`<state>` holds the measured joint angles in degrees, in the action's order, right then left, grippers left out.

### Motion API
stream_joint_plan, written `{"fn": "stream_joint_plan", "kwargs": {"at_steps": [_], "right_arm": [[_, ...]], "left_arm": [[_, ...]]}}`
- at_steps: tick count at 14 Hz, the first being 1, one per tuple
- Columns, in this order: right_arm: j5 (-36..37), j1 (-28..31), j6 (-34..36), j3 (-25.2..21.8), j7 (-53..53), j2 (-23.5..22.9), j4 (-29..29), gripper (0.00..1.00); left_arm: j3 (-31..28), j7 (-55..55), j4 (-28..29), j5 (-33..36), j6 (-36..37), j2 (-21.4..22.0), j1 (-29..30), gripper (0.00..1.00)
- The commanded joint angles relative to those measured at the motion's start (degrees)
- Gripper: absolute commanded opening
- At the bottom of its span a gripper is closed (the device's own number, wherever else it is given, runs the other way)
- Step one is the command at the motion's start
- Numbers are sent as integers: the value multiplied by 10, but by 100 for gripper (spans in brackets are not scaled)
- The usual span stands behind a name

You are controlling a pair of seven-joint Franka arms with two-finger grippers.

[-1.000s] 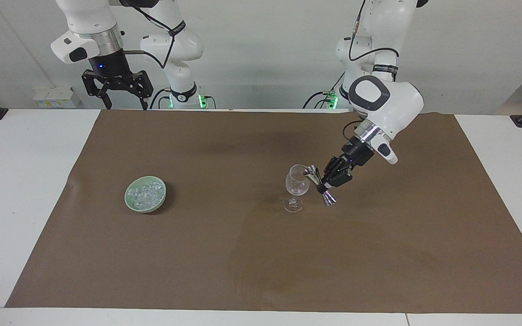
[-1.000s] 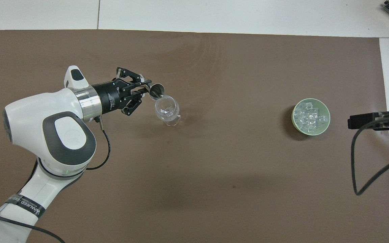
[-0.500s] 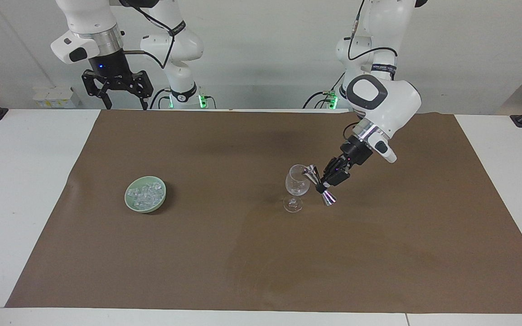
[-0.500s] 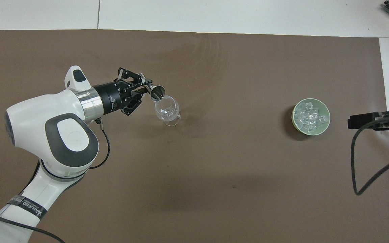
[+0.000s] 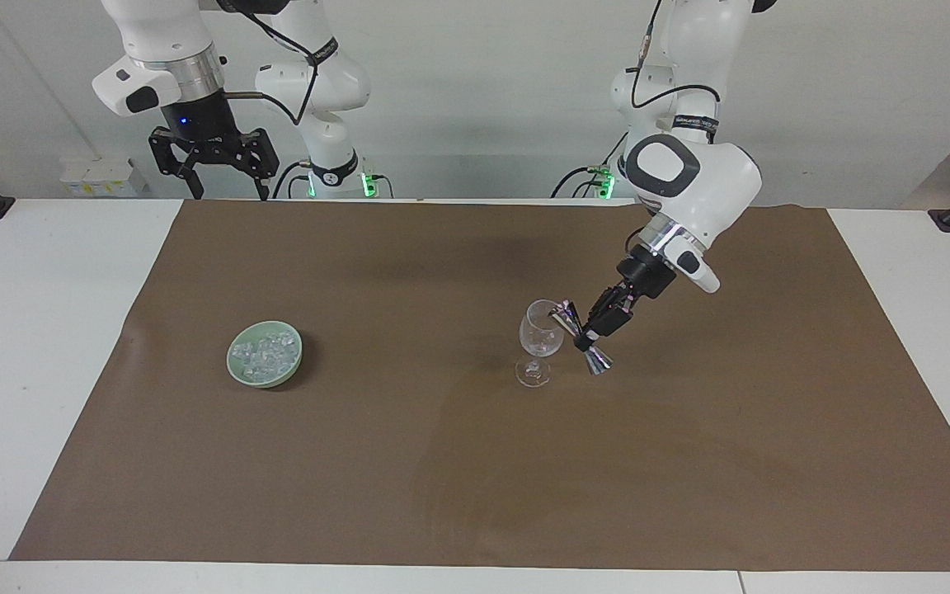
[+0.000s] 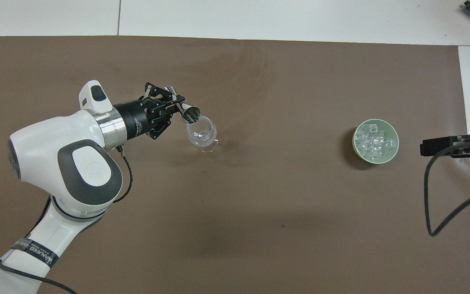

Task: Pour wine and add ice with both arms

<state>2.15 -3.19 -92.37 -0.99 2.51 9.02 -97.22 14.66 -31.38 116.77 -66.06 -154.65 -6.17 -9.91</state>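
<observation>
Beside the wine glass (image 5: 539,340), left gripper (image 5: 589,337) pinching a tilted jigger (image 5: 578,337) (ice (image 5: 265,353) well apart).

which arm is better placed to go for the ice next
The right arm. Its tool hangs open and free at the end of the table where the ice sits in the green bowl. The left tool is busy tipping the metal jigger over the wine glass.

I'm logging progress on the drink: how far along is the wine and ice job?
Pouring is in hand: the left hand holds the metal jigger tipped with its mouth at the rim of the wine glass; whether wine is in the glass cannot be told. Nothing looks finished. The ice sits untouched in its green bowl, and the right hand waits, open, raised near its own base.
</observation>
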Motion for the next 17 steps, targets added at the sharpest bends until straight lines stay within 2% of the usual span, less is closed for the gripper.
{"fn": "stream_joint_plan", "kwargs": {"at_steps": [1,17], "right_arm": [[11,1,-13,5,14,13,-16,100],[11,0,-13,5,14,13,-16,100]], "left_arm": [[-10,20,24,-10,-21,20,-19,0],[-10,100,26,-10,-49,21,-27,0]]}}
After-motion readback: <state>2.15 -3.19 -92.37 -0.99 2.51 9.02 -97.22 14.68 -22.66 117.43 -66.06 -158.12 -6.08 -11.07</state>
